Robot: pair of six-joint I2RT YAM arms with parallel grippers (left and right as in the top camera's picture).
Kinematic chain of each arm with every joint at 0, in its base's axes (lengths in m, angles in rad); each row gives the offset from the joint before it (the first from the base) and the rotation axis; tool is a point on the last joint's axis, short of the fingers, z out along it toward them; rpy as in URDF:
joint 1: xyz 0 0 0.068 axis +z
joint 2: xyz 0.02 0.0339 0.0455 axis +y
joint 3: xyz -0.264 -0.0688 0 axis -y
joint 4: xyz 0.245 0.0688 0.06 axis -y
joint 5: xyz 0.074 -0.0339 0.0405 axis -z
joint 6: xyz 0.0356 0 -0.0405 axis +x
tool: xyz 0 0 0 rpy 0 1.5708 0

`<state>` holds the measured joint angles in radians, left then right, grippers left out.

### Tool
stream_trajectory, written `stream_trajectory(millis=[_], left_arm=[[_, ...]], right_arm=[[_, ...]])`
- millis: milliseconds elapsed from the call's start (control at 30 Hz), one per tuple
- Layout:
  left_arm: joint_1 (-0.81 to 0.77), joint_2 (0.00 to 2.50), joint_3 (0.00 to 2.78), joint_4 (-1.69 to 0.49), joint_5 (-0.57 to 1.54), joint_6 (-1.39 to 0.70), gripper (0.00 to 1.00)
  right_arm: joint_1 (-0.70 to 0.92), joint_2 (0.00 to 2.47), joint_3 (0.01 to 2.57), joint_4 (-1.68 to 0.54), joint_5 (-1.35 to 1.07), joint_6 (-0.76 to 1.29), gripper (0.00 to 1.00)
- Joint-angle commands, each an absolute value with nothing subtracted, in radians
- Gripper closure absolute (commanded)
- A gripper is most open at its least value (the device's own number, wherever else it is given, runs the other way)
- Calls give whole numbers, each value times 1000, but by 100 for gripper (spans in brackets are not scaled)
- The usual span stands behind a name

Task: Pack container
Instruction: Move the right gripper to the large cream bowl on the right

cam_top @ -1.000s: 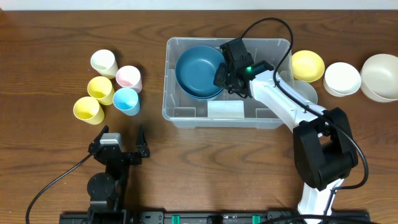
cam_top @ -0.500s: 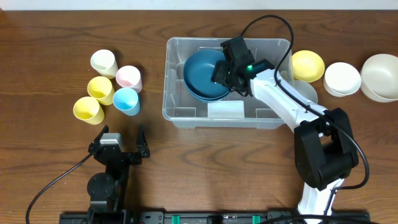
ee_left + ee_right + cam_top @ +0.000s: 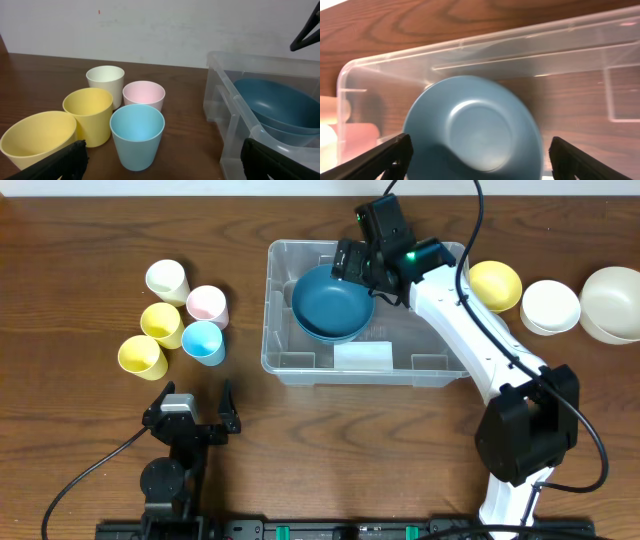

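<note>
The container (image 3: 272,330) is a large clear bin at mid-table. A dark blue bowl (image 3: 332,302) lies in its left half, resting on another bowl of the same colour. My right gripper (image 3: 362,268) hangs open over the bowl's far rim, holding nothing. In the right wrist view the bowl (image 3: 475,130) sits below, between the spread right gripper (image 3: 481,157) fingertips, with the container wall (image 3: 530,50) behind it. My left gripper (image 3: 195,412) stands open near the front edge, empty. In the left wrist view the left gripper (image 3: 165,165) faces a blue cup (image 3: 137,135), with the container (image 3: 225,110) to the right.
Several cups stand left of the bin: cream (image 3: 167,280), pink (image 3: 207,304), two yellow (image 3: 161,324), blue (image 3: 203,341). Right of it are a yellow bowl (image 3: 495,285), a white bowl (image 3: 551,306) and a cream bowl (image 3: 612,303). A white patch (image 3: 362,356) lies at the bin's front.
My right gripper opened and let go of the blue bowl, then drew up and back toward the bin's far wall. The bowl settled in the bin. The left arm stayed still.
</note>
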<state>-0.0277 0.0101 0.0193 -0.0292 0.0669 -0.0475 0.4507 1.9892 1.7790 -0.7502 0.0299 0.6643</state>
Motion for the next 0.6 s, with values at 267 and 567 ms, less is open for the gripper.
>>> stream_trajectory(millis=[267, 567], left_arm=[[-23, 4, 4, -66, 73, -31, 2], [-23, 4, 4, -66, 73, -31, 2]], right_arm=[[317, 1977, 1802, -867, 162, 641, 2], [-12, 1877, 1803, -963, 104, 677, 1]])
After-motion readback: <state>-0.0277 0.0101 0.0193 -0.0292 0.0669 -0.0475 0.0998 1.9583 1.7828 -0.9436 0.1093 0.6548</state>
